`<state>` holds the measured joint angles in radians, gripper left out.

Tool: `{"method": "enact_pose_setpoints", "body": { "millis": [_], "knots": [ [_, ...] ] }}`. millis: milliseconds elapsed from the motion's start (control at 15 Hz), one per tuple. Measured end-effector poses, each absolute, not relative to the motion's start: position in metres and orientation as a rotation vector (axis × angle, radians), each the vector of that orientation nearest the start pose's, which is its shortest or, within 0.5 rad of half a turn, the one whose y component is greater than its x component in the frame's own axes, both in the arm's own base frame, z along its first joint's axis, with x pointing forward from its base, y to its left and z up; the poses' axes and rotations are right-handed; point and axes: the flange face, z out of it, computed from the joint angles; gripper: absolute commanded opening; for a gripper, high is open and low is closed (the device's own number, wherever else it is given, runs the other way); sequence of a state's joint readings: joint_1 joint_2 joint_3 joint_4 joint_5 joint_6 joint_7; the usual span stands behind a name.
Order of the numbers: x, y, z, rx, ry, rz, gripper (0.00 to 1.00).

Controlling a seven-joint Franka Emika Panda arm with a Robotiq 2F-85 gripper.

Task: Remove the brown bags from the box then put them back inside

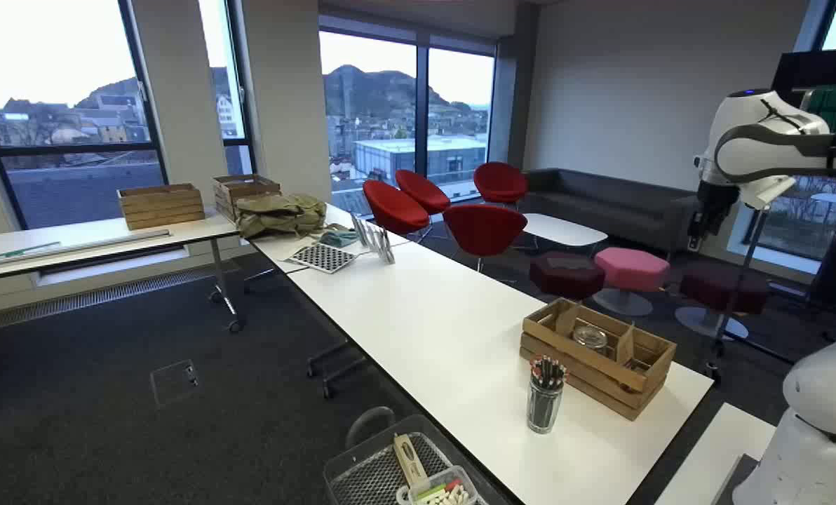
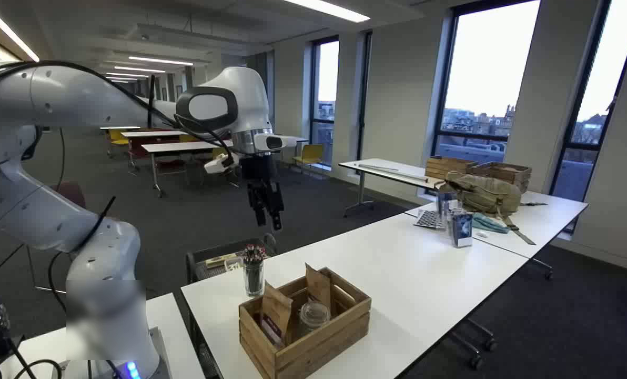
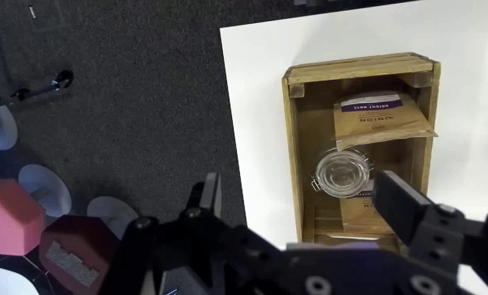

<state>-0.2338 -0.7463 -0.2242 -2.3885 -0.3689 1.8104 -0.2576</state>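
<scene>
Your gripper (image 2: 269,223) is spread wide, and the brown bags (image 3: 378,119) are both in the box (image 2: 328,339).
In the wrist view, one bag leans at the upper right, its corner overlapping the box's rim, and the other bag (image 3: 360,219) is at the lower right, partly hidden by a glass jar (image 3: 342,175) and a gripper finger (image 3: 395,207); the jar is between them. In an exterior view, you have the box at the lower centre on the white table (image 2: 390,271), just beside a glass of pencils (image 2: 254,280), while your gripper hangs well apart from it, left of the frame's middle.
</scene>
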Motion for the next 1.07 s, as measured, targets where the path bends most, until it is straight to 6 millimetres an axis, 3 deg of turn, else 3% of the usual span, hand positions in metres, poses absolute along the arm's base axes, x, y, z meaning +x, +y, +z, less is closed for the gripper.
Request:
{"method": "enact_pose_setpoints", "body": {
  "millis": [333,533,800,1067],
  "knots": [
    [0.29,-0.196,0.579,-3.385,0.16,-0.139,1.0],
    [0.307,-0.189,0.58,-3.281,0.368,-0.178,1.0],
    [0.376,-0.162,0.585,-3.098,0.646,-0.175,1.0],
    [0.451,-0.148,0.569,-2.987,0.953,-0.105,1.0]
  ]
}}
